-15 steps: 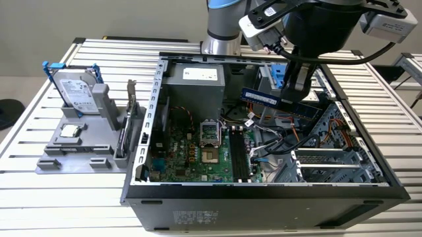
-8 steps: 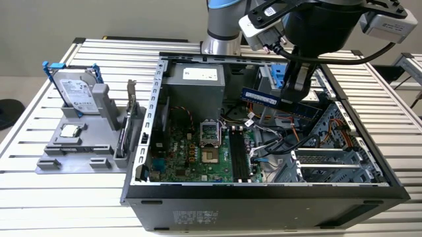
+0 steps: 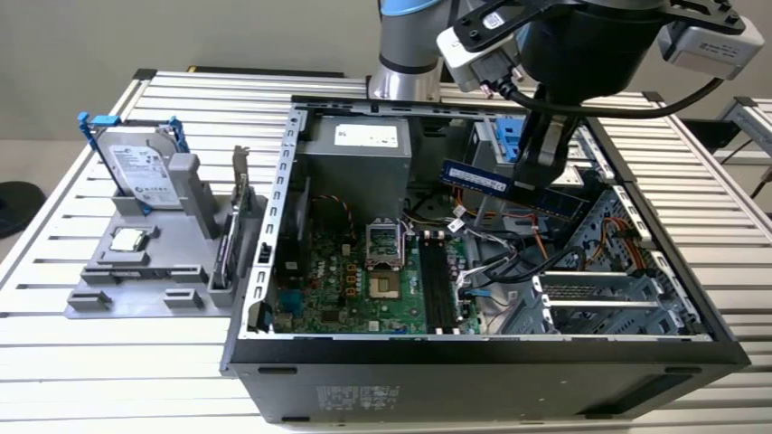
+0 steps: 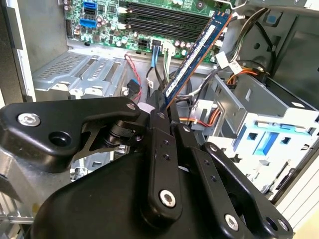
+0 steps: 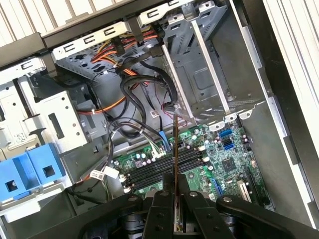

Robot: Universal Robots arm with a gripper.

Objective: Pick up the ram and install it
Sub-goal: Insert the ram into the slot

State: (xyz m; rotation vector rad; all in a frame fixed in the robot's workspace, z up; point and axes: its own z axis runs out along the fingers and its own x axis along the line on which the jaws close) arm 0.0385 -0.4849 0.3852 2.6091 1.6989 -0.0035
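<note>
Exterior view: ram [image 3: 473, 176] in pincer [image 3: 529, 186]

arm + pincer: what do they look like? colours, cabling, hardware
The arm is a silver-grey tube with a light blue ring at the joint. Its wrist carries a bulky black housing, flanked by pale grey camera modules, with black cables looping beneath. The pincer is matte black: flat linkage bars pinned with silver bolts, narrowing to slim fingers.

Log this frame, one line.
pincer: shut on ram | ram: held in air over open case | memory slots: ram not seated
</note>
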